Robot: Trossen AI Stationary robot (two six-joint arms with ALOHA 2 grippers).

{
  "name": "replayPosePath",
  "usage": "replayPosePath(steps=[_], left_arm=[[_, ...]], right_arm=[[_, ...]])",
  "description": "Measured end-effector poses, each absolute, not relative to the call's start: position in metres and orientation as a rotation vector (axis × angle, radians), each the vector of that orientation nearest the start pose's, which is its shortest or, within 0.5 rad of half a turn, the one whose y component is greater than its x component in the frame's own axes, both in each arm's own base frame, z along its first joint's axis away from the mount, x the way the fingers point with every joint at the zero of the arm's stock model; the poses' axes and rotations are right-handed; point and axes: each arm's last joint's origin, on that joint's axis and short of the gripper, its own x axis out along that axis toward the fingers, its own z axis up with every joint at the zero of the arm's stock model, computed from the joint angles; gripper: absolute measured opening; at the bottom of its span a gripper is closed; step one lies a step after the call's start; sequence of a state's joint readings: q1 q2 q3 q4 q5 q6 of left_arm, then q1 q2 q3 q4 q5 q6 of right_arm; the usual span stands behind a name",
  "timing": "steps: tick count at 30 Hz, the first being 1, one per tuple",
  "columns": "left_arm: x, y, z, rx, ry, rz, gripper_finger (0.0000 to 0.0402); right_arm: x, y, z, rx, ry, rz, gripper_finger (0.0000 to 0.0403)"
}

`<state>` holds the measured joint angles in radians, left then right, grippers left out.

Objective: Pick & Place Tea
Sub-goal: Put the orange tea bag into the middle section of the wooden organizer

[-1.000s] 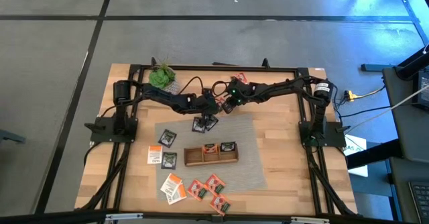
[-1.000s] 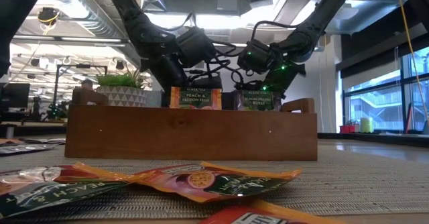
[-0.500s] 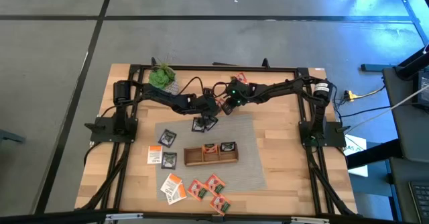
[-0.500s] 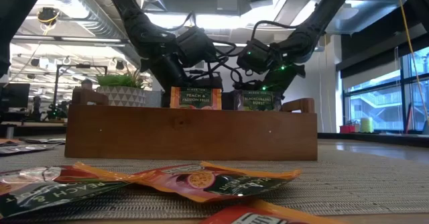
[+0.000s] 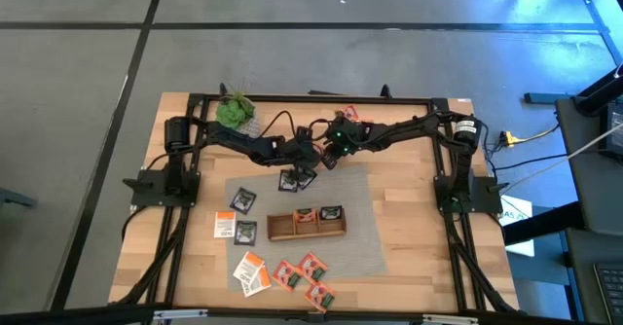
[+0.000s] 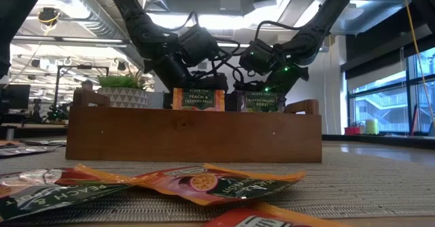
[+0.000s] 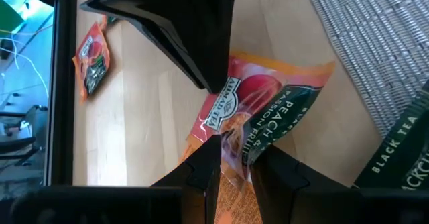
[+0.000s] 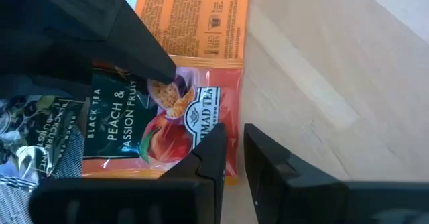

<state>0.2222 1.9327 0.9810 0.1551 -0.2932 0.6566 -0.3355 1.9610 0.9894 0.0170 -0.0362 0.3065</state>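
Observation:
A red-and-orange "Peach & Passion Fruit" tea sachet (image 7: 268,103) (image 8: 134,130) sits between my two grippers, over the wood just beyond the grey mat's far edge. My left gripper (image 5: 311,160) (image 7: 238,167) and my right gripper (image 5: 328,153) (image 8: 234,147) meet there tip to tip, only the right one shut on it. An orange sachet (image 8: 194,16) lies flat on the wood beneath. A dark sachet (image 5: 292,179) (image 7: 402,150) lies on the mat beside them. The wooden tray (image 5: 307,225) (image 6: 194,135) holds an orange sachet (image 6: 198,99) and a dark one (image 6: 262,101), both upright. My left gripper has the sachet between its two part-open fingers at the printed fruit picture (image 7: 236,140), near one edge. The sachet is crumpled and tilted, and seems raised off the wood. My right gripper has the sachet's edge beside the logo (image 8: 228,127) in the narrow gap between its fingers, coming from the opposite side.
More red and orange sachets (image 5: 282,274) lie near the table's near edge, dark ones (image 5: 240,216) left of the tray, and others (image 5: 346,117) (image 7: 90,53) on the wood by the far edge. A green plant (image 5: 234,109) (image 6: 122,88) stands at the far left.

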Motion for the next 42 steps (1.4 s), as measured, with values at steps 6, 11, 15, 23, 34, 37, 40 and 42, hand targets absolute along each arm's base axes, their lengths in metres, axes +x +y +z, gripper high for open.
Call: replayPosePath(steps=[6, 11, 15, 23, 34, 37, 40, 42], left_arm=[[0.361, 0.089, 0.117, 0.626, 0.928, 0.187, 0.0075], [0.361, 0.087, 0.117, 0.626, 0.926, 0.182, 0.0075], [0.361, 0.086, 0.117, 0.625, 0.926, 0.180, 0.0069], [0.363, 0.077, 0.118, 0.660, 0.934, 0.204, 0.0023], [0.363, 0.069, 0.139, 0.605, 0.866, 0.258, 0.0003], [0.360, 0.067, 0.158, 0.518, 0.791, 0.239, 0.0003], [0.356, 0.063, 0.178, 0.420, 0.705, 0.148, 0.0003], [0.355, 0.058, 0.190, 0.355, 0.638, 0.058, 0.0004]], right_arm=[[0.344, -0.119, 0.100, 0.454, 0.896, -0.425, 0.0055], [0.344, -0.119, 0.100, 0.442, 0.897, -0.422, 0.0056], [0.346, -0.120, 0.101, 0.383, 0.887, -0.393, 0.0056], [0.344, -0.119, 0.121, 0.319, 0.865, -0.344, 0.0056], [0.323, -0.110, 0.172, 0.271, 0.885, -0.339, 0.0056], [0.314, -0.105, 0.186, 0.250, 0.912, -0.339, 0.0056], [0.303, -0.098, 0.204, 0.213, 0.921, -0.328, 0.0056], [0.294, -0.092, 0.218, 0.183, 0.919, -0.306, 0.0056]])
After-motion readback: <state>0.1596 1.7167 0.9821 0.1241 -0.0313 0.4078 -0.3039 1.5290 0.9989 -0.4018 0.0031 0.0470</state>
